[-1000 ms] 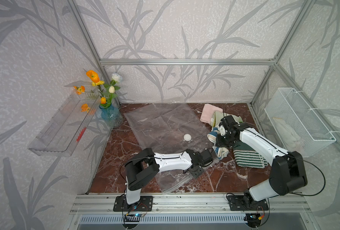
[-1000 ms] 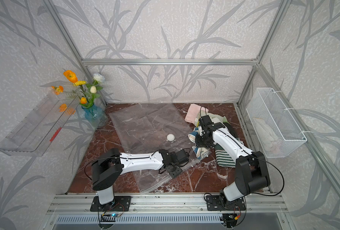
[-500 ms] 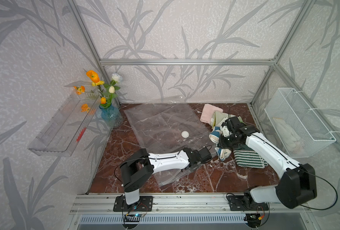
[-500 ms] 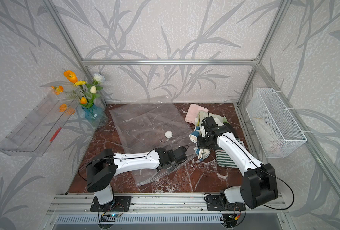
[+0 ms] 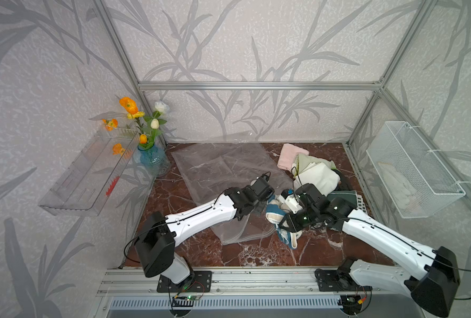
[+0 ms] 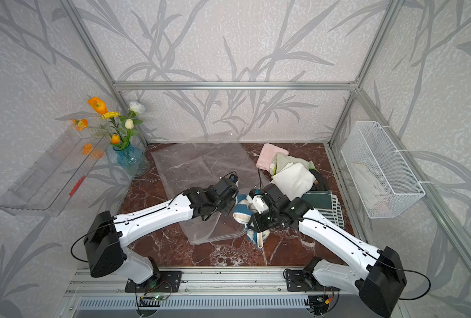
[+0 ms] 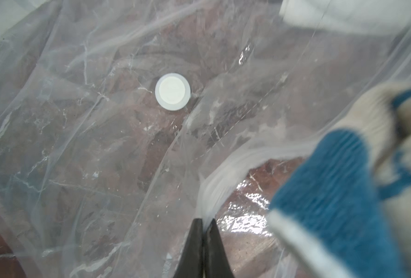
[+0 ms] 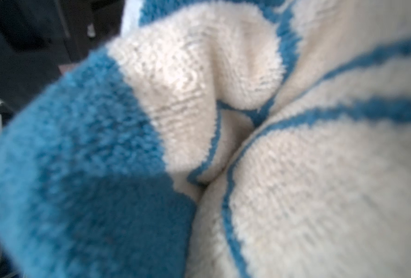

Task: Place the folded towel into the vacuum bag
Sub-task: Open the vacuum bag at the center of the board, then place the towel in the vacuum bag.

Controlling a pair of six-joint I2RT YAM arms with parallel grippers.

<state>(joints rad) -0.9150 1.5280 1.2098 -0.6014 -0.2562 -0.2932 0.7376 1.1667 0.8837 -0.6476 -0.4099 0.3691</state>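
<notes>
Left wrist only: left jaws closed, pinching vacuum bag (image 7: 98, 149) edge, valve (image 7: 172, 91) beyond. Right wrist: nothing but towel (image 8: 259, 149). Top views: towel gripped in right jaws, just beside bag mouth. Bag on worktop (image 5: 256, 256), long axis back-to-front, mouth frontward.

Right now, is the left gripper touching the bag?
Touching. In the left wrist view, the left gripper is pinched shut on the clear edge of the bag.

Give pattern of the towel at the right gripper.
Towel: cream with thin blue stripes, wide blue band; best in right wrist view.
</notes>
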